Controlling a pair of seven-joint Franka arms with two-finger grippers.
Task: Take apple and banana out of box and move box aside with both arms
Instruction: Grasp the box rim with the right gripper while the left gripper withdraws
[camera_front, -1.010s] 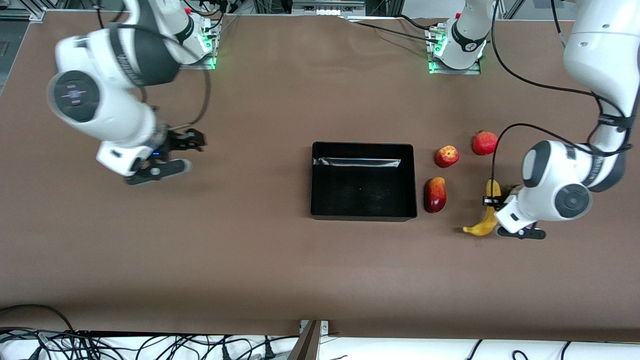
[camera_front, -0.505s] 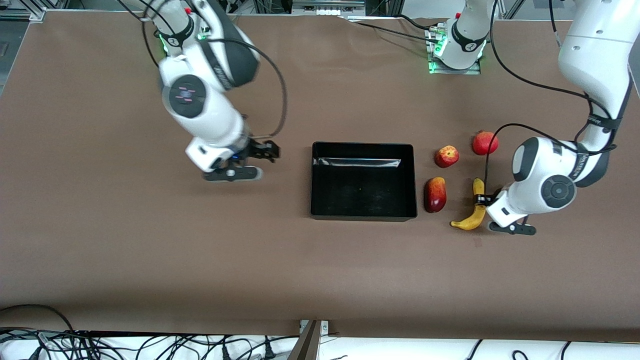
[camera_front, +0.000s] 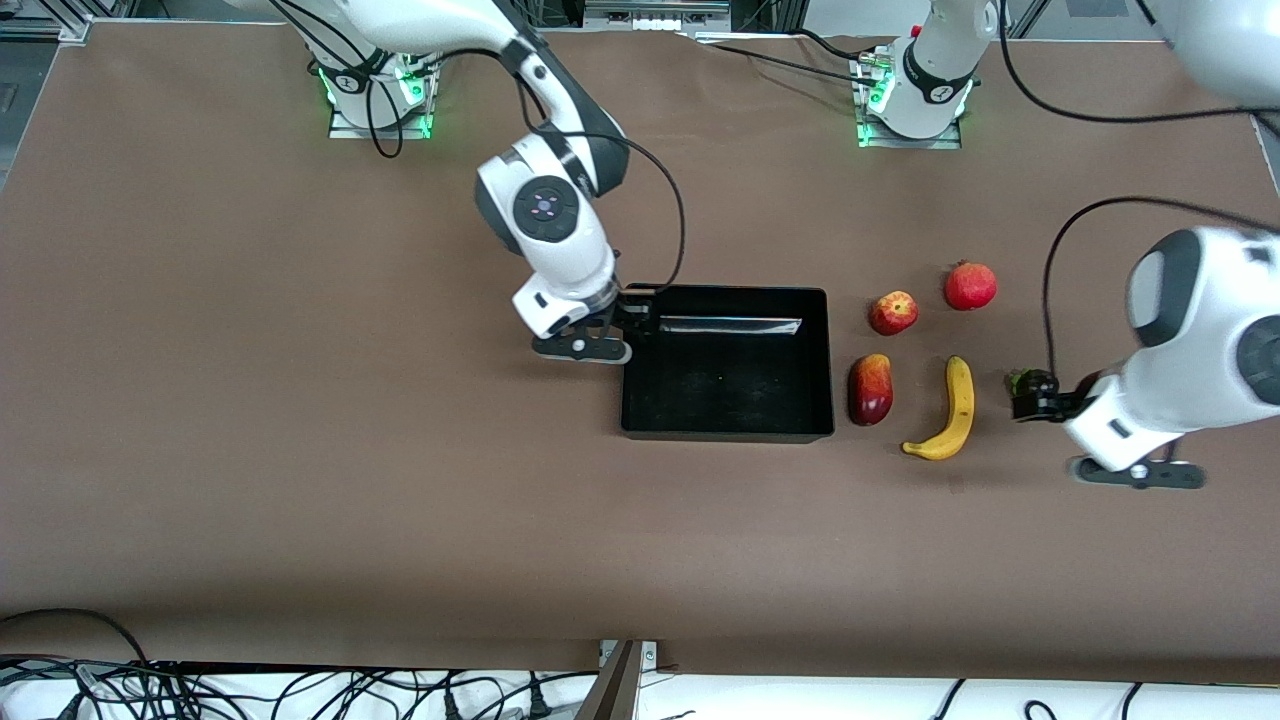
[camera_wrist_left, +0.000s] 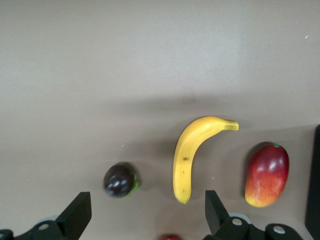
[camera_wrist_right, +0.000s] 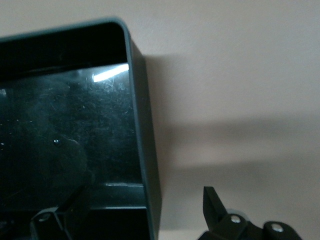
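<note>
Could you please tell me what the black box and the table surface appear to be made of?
The box looks like glossy moulded plastic: its inner wall mirrors a bright light streak and its corners are rounded. The table seems covered in a matte brown sheet, perhaps paper or fabric; it shows no glare.

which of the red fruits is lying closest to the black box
The elongated red-yellow fruit, right beside the box; both rounder red fruits sit farther off.
</note>
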